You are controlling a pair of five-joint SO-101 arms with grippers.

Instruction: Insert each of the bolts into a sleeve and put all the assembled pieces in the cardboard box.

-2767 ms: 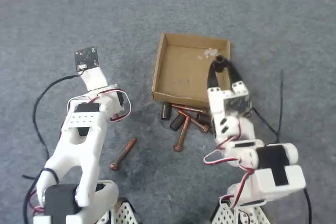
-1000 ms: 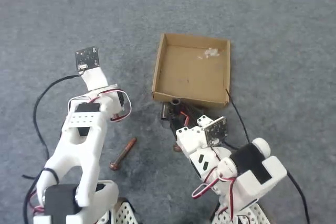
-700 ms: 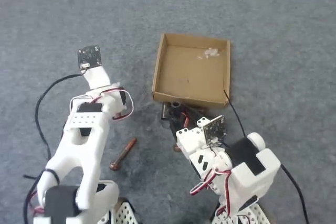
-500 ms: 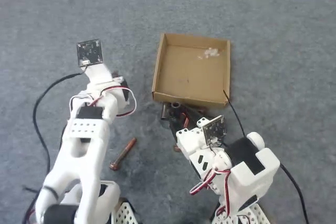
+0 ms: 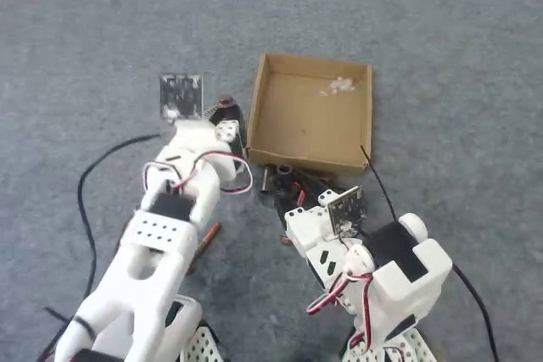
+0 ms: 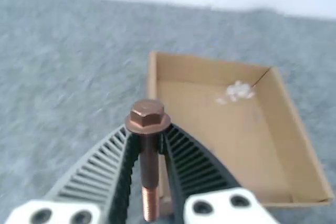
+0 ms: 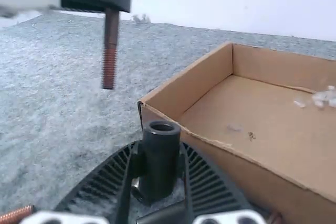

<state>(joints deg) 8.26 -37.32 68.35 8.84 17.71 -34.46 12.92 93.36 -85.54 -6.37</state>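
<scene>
My left gripper (image 6: pixel 148 135) is shut on a copper bolt (image 6: pixel 148 156), held upright with its hex head on top. From above, that bolt (image 5: pixel 225 101) and the left gripper (image 5: pixel 227 118) hang just left of the cardboard box (image 5: pixel 251 120). My right gripper (image 7: pixel 159 150) is shut on a black sleeve (image 7: pixel 159 161), upright with its bore facing up. From above, this sleeve (image 5: pixel 284 171) sits just in front of the box's near wall. In the right wrist view the bolt (image 7: pixel 109 51) hangs threads down, off to one side of the sleeve and higher.
A pile of loose sleeves (image 5: pixel 269 181) and bolts (image 5: pixel 325 189) lies before the box's near wall, partly under the right arm. Another bolt (image 5: pixel 209 236) lies on the grey carpet by the left arm. White scraps (image 5: pixel 339 86) lie in the box's far corner.
The left arm has swung right and forward, carrying its gripper up beside the box's left wall. The right arm, over the box 2.8 s ago, pulled back to the pile and has held still since.
</scene>
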